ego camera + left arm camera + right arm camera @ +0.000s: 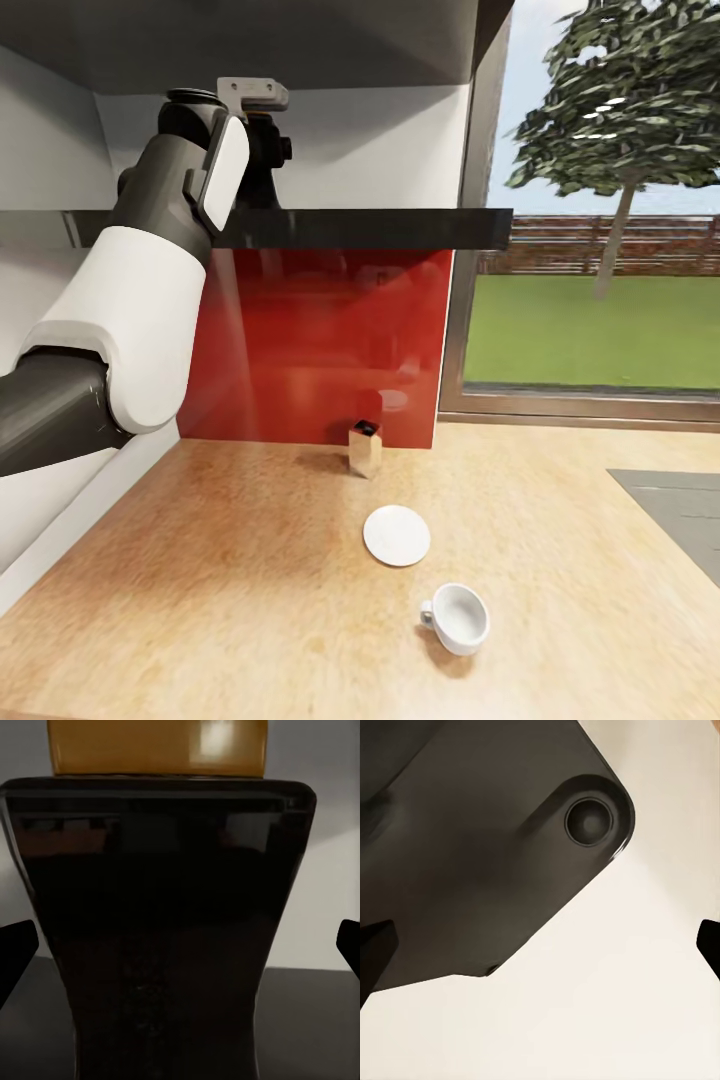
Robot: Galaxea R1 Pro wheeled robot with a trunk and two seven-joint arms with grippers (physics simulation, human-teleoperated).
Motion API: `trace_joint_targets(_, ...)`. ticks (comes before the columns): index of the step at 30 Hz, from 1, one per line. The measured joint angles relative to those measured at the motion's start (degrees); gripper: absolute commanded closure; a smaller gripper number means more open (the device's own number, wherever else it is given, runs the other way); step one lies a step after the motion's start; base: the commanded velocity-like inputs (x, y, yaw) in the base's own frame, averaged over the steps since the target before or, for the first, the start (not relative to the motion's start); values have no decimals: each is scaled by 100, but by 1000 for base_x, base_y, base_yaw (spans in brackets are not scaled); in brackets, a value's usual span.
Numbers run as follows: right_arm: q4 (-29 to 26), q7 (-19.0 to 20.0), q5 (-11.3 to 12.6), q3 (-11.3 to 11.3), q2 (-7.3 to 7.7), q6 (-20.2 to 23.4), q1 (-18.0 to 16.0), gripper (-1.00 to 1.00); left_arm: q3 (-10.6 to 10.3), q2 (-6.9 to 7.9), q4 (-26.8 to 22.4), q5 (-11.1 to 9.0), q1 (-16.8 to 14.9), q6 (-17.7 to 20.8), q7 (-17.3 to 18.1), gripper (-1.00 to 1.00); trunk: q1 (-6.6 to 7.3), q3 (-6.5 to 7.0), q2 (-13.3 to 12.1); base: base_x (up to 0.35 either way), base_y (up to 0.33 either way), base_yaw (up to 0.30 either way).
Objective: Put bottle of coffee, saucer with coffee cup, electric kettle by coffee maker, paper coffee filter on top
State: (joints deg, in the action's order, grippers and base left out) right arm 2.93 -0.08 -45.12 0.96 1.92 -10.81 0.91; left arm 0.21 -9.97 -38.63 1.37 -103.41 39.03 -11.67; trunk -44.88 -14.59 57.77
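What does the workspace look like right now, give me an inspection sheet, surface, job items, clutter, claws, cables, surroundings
Surface: kitchen countertop, light wood-look, with a grey panel at its right edge.
Job's things: saucer lies flat; coffee cup stands beside it, not on it; bottle of coffee with yellow cap on the dark shelf.
Clutter: small silver container by the red backsplash.
Claws: left claw open, fingers either side of the bottle; right claw open, holding nothing.
Cables: nothing seen.
Surroundings: window onto lawn, tree, fence.
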Motion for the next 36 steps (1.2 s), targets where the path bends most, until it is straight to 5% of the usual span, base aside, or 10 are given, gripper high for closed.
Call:
trace_joint_targets(18, 0, 0, 0, 0, 0, 0, 0, -100, 4, 0, 0, 0, -1, 0, -15, -100, 0, 0, 0, 6, 0, 0)
trace_joint_targets(25, 0, 0, 0, 0, 0, 0, 0, -100, 3, 0, 0, -13, 0, 7, -647, -100, 0, 0, 0, 0, 0, 0)
trace_joint_targets(36, 0, 0, 0, 0, 0, 0, 0, -100, 3, 0, 5, -18, 0, 8, -731, -100, 0, 0, 0, 0, 0, 0)
